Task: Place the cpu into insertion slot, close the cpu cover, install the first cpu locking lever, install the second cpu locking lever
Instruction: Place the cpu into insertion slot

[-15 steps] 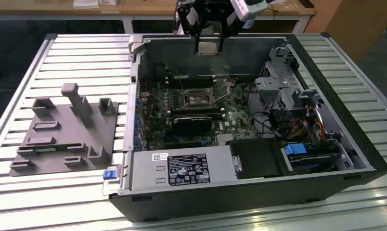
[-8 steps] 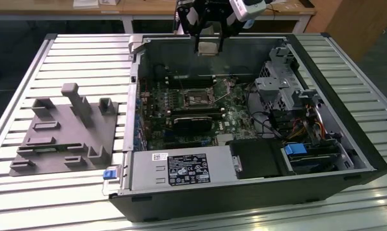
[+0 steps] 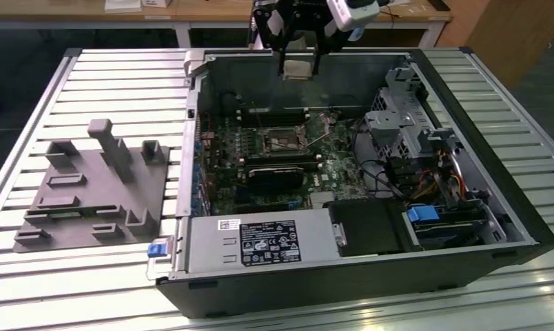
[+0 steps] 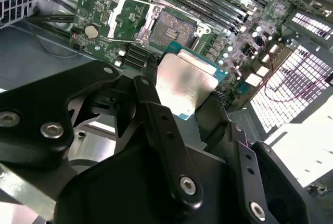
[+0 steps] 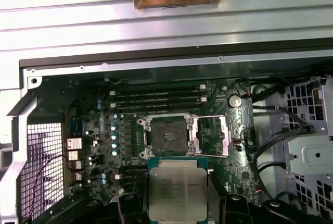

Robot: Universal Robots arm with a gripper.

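Observation:
My gripper point(image 3: 298, 62) hangs above the far side of the open computer case, shut on the cpu point(image 3: 295, 71), a flat square chip with a pale silver face. In both wrist views the black fingers point(image 4: 151, 86) clamp the cpu point(image 4: 184, 86) point(image 5: 177, 193) by two opposite edges. Beneath and ahead of it, on the green board, lies the insertion slot point(image 5: 167, 136) point(image 4: 174, 26) point(image 3: 282, 141), its dark centre uncovered. The cpu cover point(image 5: 210, 136) point(image 4: 124, 18), a silver frame plate, is folded open to one side of the slot. The chip is well above the slot and apart from it.
The case point(image 3: 497, 207) lies open on a slatted metal table point(image 3: 120, 83). Memory slots point(image 5: 156, 96) run beside the socket. A black block point(image 3: 277, 176) sits nearer on the board, and drive bays with cables point(image 3: 415, 138) stand on the exterior view's right. A grey fixture point(image 3: 84, 186) rests on the left.

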